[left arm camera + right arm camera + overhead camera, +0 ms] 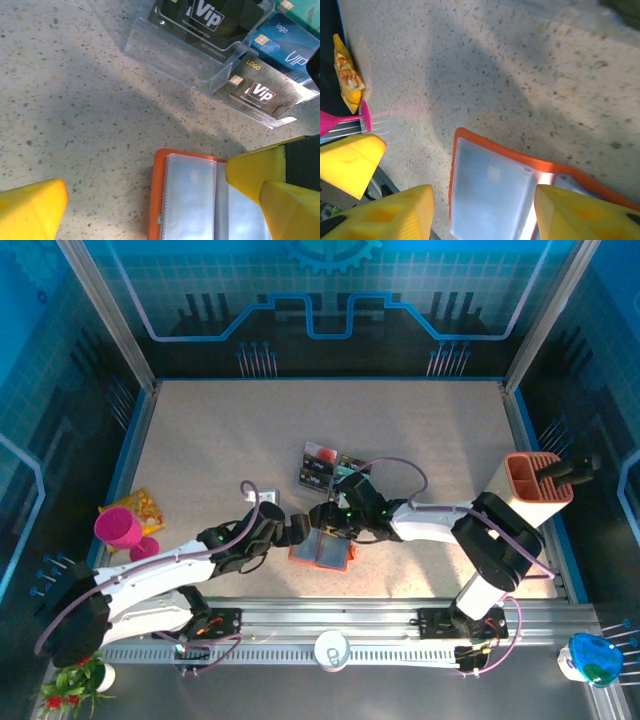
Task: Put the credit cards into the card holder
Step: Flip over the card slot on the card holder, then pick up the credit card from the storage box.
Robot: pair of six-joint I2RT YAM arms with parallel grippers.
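Two arms meet over the card holder (322, 552), which lies open on the desk (220, 440) near the front edge at about mid-width, orange rim around shiny grey-blue pockets. My left jaws are spread as wide as they go. One yellow finger (31, 210) is over bare desk and the other is above the pockets, with bare desk and part of the holder showing in the gap beneath them. My right jaws come in from the opposite side and stand partly spread, their fingers (387, 217) hanging over the holder's edge and pinching nothing that I can see. The cards (257, 92) sit in the clear tray (165, 55) just behind the holder, a strip of desk between the two. From my left wrist I make out two dark ones marked Vip and a blue one (285, 40). Well off to the left stand a pink goblet (118, 528) and a yellow packet (148, 505), and at the right edge a beige-and-orange box (530, 490)
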